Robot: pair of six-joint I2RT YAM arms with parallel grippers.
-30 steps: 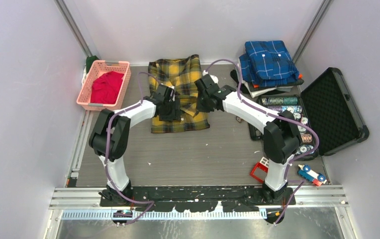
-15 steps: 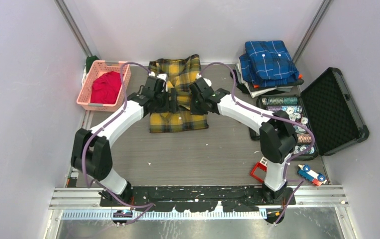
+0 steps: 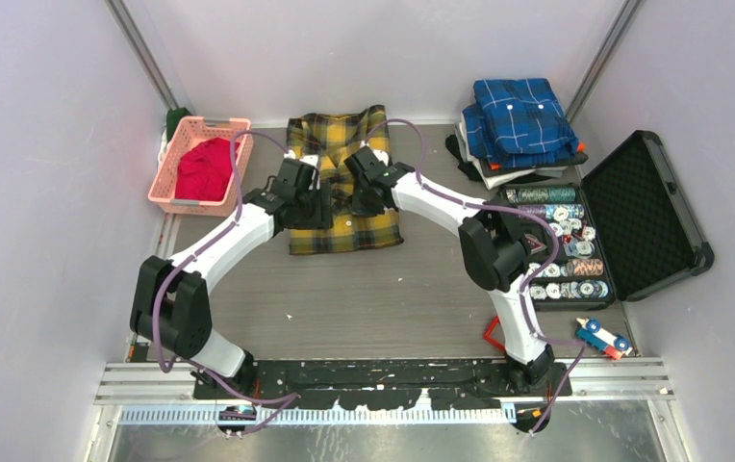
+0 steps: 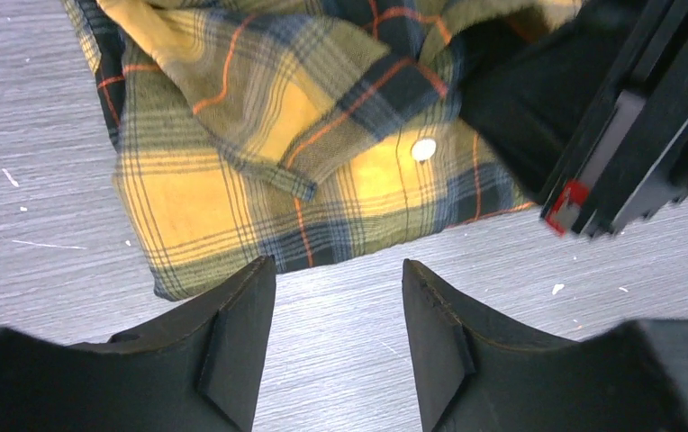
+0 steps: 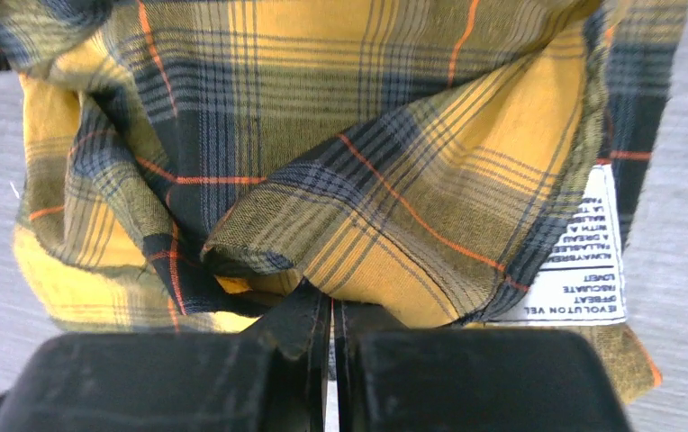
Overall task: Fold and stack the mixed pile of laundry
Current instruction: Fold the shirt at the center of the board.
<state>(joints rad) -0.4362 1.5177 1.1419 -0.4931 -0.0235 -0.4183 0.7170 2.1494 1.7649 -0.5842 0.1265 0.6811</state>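
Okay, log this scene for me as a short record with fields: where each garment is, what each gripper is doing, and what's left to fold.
yellow plaid shirt: lying on the table, rumpled, partly folded over
red T-shirt: heaped in the pink basket, not yet folded
blue plaid shirt: folded, on top of the stack at far right
left gripper: open, empty, at the yellow plaid shirt's edge
right gripper: shut on a fold of the yellow plaid shirt
left to do: finish folding the yellow plaid shirt, then the red T-shirt
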